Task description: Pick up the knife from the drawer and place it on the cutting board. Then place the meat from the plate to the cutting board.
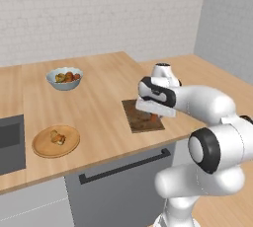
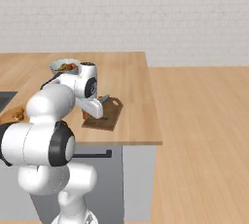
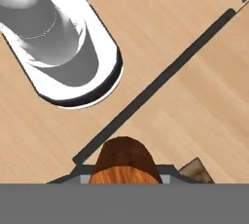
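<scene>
Bright, even rendered light, faint soft shadows, no glare, slightly coarse.

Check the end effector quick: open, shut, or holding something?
End effector: shut on the knife, gripping its orange-red handle, over the cutting board.

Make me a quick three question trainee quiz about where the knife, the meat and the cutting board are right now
1. True or false: the meat lies on the cutting board.
2. What is the hand shut on? A) the bowl B) the knife C) the plate
3. Fill in: the hand hangs over the ____.

Key: 1 false, the meat is on the plate; 2 B, by its orange-red handle; 3 cutting board.
</scene>
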### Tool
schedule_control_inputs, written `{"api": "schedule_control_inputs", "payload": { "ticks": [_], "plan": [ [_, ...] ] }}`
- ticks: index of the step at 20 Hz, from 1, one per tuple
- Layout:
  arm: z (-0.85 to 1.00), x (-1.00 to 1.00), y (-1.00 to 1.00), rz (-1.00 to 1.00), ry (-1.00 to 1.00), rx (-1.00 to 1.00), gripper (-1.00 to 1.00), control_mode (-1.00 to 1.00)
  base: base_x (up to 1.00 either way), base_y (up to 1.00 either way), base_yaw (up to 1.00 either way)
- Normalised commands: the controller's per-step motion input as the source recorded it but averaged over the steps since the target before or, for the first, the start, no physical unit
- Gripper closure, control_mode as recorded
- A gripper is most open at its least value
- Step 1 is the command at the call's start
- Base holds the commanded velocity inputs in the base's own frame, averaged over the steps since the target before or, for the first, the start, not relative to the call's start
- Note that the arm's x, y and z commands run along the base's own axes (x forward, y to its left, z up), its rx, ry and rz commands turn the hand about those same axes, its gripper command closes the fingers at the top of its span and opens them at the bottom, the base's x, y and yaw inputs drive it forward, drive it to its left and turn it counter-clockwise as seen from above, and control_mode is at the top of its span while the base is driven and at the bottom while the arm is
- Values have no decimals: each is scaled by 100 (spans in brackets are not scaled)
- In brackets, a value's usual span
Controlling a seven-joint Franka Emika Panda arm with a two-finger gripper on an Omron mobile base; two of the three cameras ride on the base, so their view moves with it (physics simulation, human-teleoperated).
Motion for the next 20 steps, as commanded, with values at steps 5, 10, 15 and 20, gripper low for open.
{"api": "schedule_control_inputs", "payload": {
  "ticks": [5,10,15,20],
  "plan": [
    [-3,43,-61,34,0,0,100,-100,0,0,0],
    [-13,6,-1,11,-1,1,100,-100,0,0,0],
    [-67,17,0,8,-10,0,100,-100,0,0,0],
    [-28,30,0,0,-2,0,100,-100,0,0,0]
  ]
}}
